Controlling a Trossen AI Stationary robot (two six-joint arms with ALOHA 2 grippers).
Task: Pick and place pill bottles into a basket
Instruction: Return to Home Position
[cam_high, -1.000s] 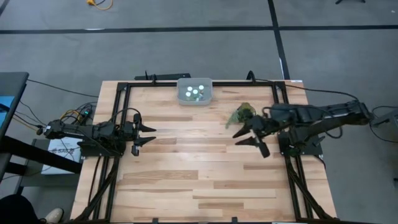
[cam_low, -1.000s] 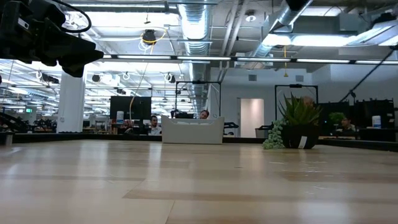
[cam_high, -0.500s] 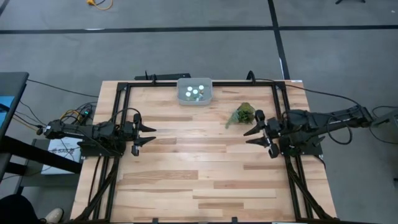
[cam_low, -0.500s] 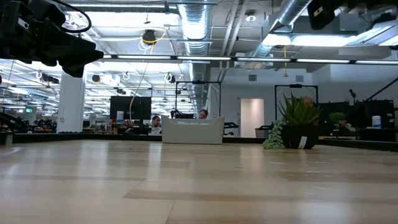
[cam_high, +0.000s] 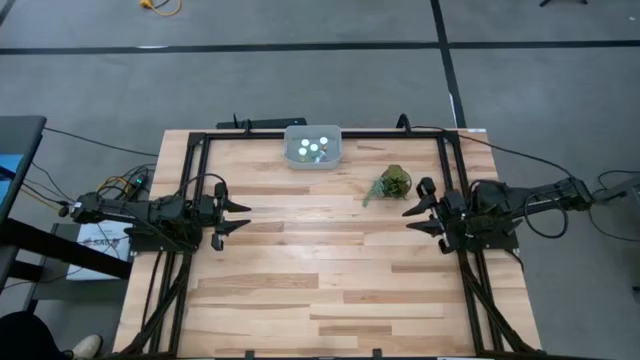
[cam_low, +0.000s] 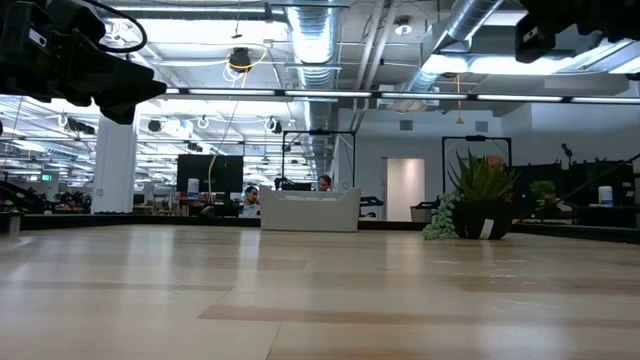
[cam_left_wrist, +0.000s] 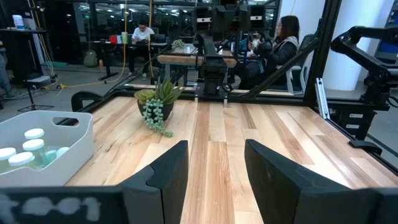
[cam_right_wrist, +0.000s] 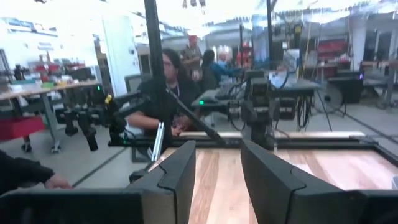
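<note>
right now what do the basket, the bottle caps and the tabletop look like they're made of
Basket: likely moulded plastic, pale and smooth, judging by its rounded corners and cut-out handle. Pill bottles: the caps look like opaque white matte plastic; the bodies seem to be tinted plastic, though they are mostly hidden. Table: light wood planks with visible grain and seams, low-sheen finish.

The left arm (cam_high: 140, 212) is lying folded low at the middle left of the high frame, with the left gripper (cam_high: 238, 217) pointing toward the centre and its fingers spread apart. The right arm (cam_high: 520, 198) is reaching in from the middle right. The right gripper (cam_high: 412, 219) is facing the other one, its fingers likewise parted, both wrists sitting level
</note>
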